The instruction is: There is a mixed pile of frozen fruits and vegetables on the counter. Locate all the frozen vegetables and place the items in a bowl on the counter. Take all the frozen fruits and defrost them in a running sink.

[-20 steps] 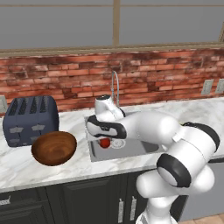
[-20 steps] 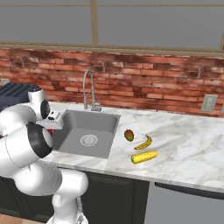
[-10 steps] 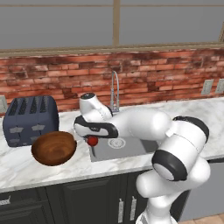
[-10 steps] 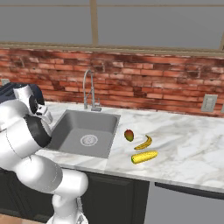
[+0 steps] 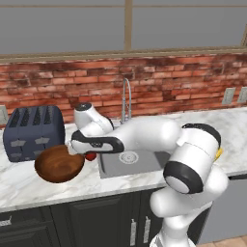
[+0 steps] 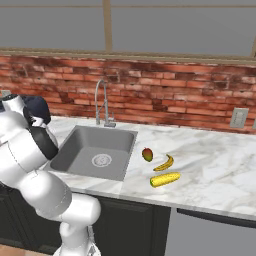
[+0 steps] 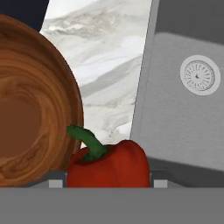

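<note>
The gripper [image 5: 88, 154] is closed on a red pepper [image 7: 108, 165] with a green stem, holding it by its flanks; its 2 fingers press the sides at the bottom of the hand view. It hangs just beside the rim of the bowl [image 5: 57, 165], between bowl and sink [image 6: 80, 145], over the counter [image 7: 103, 78]. The pepper looks light, stiff and glossy, so probably slippery; a hold across its widest part, below the stem, seems soundest, and a short drop into the wooden bowl should do no harm. On the counter right of the sink lie 3 more: a round fruit [image 6: 147, 154], a banana [image 6: 164, 163] and a corn cob [image 6: 165, 179], close together.
</note>
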Motion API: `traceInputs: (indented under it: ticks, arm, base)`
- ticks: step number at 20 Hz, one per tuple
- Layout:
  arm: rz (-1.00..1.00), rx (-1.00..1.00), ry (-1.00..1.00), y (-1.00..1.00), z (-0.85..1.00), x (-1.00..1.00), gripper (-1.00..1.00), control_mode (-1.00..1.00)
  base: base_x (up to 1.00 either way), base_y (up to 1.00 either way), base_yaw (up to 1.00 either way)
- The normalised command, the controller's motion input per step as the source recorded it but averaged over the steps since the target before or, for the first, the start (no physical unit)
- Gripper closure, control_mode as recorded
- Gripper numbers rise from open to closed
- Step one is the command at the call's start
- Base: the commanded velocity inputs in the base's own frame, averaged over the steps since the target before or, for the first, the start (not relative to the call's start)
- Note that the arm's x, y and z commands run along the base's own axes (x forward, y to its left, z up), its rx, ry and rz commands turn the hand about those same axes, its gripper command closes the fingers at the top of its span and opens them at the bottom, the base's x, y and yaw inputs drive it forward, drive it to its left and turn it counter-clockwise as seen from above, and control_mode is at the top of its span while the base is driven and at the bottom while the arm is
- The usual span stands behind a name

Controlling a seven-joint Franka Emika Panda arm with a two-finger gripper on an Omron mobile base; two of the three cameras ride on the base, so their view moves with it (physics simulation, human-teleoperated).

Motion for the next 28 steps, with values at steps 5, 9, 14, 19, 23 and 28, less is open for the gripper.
traceInputs:
  ticks: [5, 9, 14, 19, 23, 28]
  arm:
    - [0.06, 0.00, 0.01, 0.39, 0.17, 0.09, 1.00, -1.00]
    - [0.07, -0.01, 0.03, 0.42, 0.16, 0.12, 1.00, -1.00]
    - [0.04, 0.00, 0.00, 0.50, -0.01, 0.14, 1.00, -1.00]
    - [0.00, 0.04, 0.01, 0.41, -0.20, 0.09, 1.00, -1.00]
    - [0.00, 0.05, 0.05, 0.37, -0.31, -0.01, 1.00, -1.00]
    - [0.00, 0.06, 0.03, 0.22, -0.19, 0.00, 1.00, -1.00]
  base:
    - [0.00, 0.00, 0.00]
    - [0.00, 0.00, 0.00]
    - [0.00, 0.00, 0.00]
    - [0.00, 0.00, 0.00]
    - [0.00, 0.00, 0.00]
    - [0.00, 0.00, 0.00]
